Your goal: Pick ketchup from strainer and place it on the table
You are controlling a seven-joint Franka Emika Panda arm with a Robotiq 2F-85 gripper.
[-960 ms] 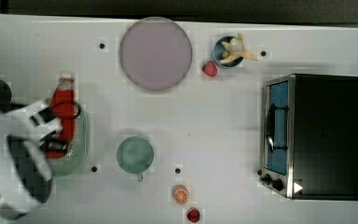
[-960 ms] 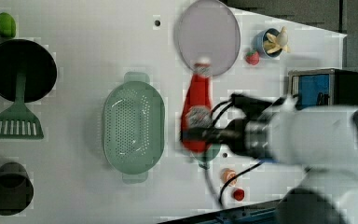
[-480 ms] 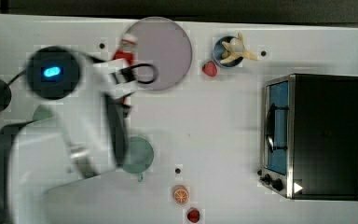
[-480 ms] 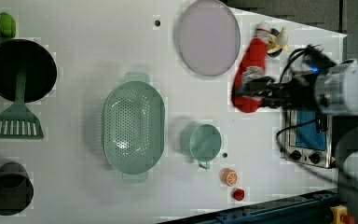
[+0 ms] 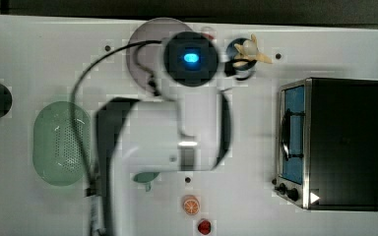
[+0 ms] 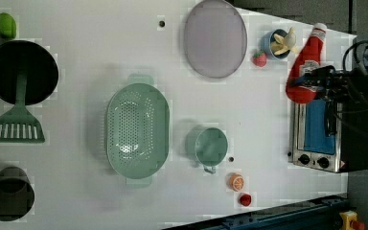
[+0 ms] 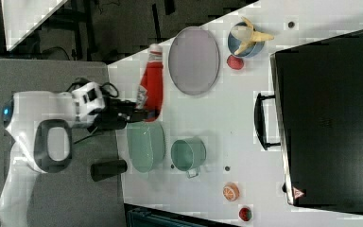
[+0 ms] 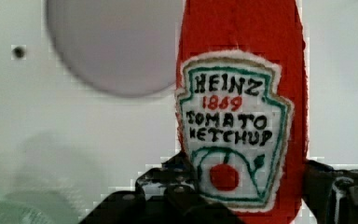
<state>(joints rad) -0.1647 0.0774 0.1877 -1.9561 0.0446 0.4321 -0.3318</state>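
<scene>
Red fabric fills the middle-right of the wrist view: the ketchup bottle, its white label reading "Heinz 1869 Tomato Ketchup", sits between the black fingers of the gripper, which clamp its lower body from both sides at a medium spread. The bottle is lifted clear of the white table.

In the left view, the gripper holds the ketchup at about 2 o'clock in the picture, cap pointing toward 1 o'clock, above the table's edge beside a silver toaster oven. In the right view the bottle hangs at about 10 o'clock, just beside a grey-lilac plate.

The pale green strainer lies near the middle of the left view with nothing in it, well apart from the bottle. A teal cup stands beside it toward 3 o'clock. At 5 o'clock from the cup lie an orange slice and a small red piece.

Farther off, a strawberry and a blue bowl holding a banana sit beside the plate. At 9 o'clock rests a green spatula on a black pan.

In the top view, the white arm covers the centre of the table.
</scene>
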